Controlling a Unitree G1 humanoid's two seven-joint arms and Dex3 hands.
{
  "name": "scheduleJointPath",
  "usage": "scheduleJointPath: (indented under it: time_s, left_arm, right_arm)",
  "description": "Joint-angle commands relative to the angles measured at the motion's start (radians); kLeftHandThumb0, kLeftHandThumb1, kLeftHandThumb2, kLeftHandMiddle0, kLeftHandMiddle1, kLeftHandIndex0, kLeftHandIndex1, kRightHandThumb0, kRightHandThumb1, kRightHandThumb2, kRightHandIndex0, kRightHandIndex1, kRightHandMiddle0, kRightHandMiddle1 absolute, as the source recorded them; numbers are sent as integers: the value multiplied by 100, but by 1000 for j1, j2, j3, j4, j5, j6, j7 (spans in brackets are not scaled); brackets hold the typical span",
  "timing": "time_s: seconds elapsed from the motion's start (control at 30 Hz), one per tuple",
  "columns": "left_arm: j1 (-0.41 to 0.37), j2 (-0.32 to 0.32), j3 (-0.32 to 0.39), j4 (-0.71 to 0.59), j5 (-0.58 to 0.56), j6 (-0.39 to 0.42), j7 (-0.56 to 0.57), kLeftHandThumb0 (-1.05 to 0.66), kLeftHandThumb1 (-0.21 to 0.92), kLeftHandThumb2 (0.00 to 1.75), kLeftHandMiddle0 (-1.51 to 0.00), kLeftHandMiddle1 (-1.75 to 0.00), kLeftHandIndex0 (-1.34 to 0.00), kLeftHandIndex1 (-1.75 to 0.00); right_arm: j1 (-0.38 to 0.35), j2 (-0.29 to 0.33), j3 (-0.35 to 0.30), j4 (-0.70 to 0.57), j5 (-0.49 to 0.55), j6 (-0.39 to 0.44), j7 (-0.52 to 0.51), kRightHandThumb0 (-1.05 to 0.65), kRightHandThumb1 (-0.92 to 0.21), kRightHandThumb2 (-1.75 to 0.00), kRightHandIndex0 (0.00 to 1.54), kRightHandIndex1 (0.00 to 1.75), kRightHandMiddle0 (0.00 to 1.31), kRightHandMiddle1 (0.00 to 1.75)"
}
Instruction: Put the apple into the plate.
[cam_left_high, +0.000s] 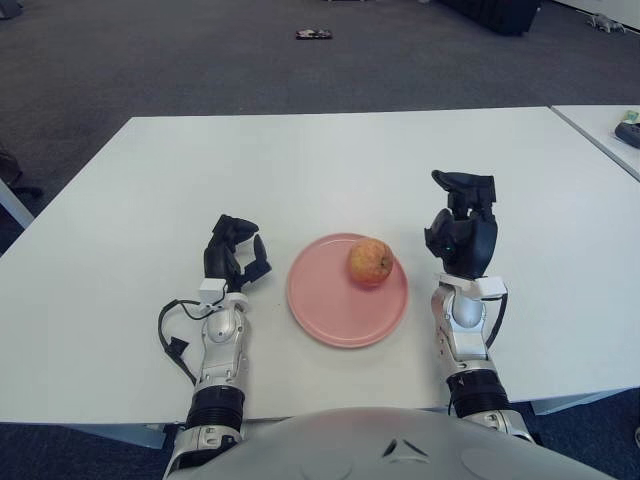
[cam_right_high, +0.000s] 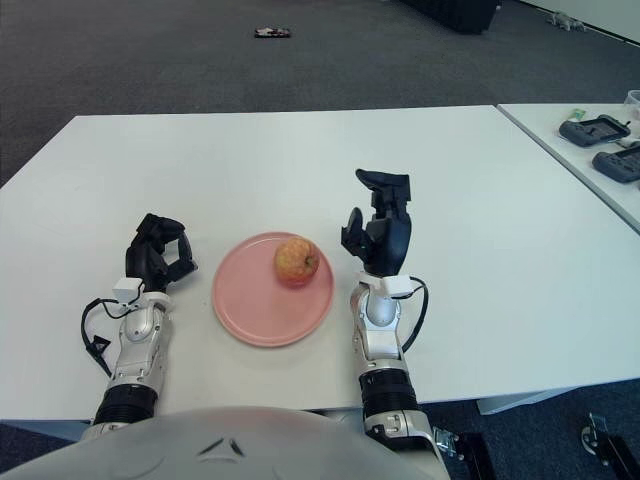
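A red-yellow apple (cam_left_high: 370, 262) sits on the pink plate (cam_left_high: 330, 310), toward its right far side. My right hand (cam_left_high: 462, 225) is just right of the plate, raised well above the table, fingers spread and holding nothing; it stands apart from the apple. My left hand (cam_left_high: 236, 255) shows left of the plate with fingers loosely curled and empty.
The white table (cam_left_high: 320, 160) stretches far ahead of the plate. A second table (cam_right_high: 600, 140) at the right holds dark devices (cam_right_high: 590, 130). A small dark object (cam_left_high: 313, 34) lies on the grey carpet beyond.
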Motion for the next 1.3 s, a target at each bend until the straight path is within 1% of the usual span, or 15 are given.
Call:
scheduleJointPath:
  time_s: [0.0,0.1,0.23,0.33,0.53,0.7,0.93,1.27]
  left_arm:
    - [25,-1,0,35,-3,-16,-5,-46,37,126,-107,-175,-57,-175]
    - [27,-1,-1,25,-1,-3,-1,-46,36,127,-107,-175,-57,-175]
    - [27,-3,0,21,-9,6,-5,-47,36,128,-108,-175,-58,-175]
    - [26,-3,2,22,-11,3,-5,-47,35,128,-108,-175,-58,-175]
    - [24,1,1,28,-4,-6,-3,-47,35,128,-107,-175,-58,-175]
    - [20,4,1,37,-2,-18,-3,-47,35,128,-106,-175,-58,-175]
    - [18,4,0,40,-8,-20,-10,-47,36,128,-106,-175,-58,-175]
    - [19,0,2,32,-11,-8,-5,-47,34,130,-108,-175,-59,-175]
  right_arm:
    - [-2,35,-43,-11,-38,56,-61,-37,-76,-75,25,141,28,174]
    - [-18,36,-69,10,-74,81,-117,-38,-72,-80,30,149,31,175]
    - [-28,37,-79,16,-104,104,-160,-39,-66,-88,40,156,35,175]
    - [-34,30,-80,22,-127,124,-181,-40,-62,-94,48,156,38,175]
    - [-32,9,-75,31,-178,176,-207,-40,-58,-99,56,150,40,175]
    - [-22,-4,-69,31,-192,208,-195,-40,-58,-99,59,144,41,175]
    - [-12,-20,-62,39,-182,222,-157,-40,-58,-99,60,143,41,175]
    - [36,-42,-36,-9,-206,338,-96,-40,-57,-101,59,145,42,175]
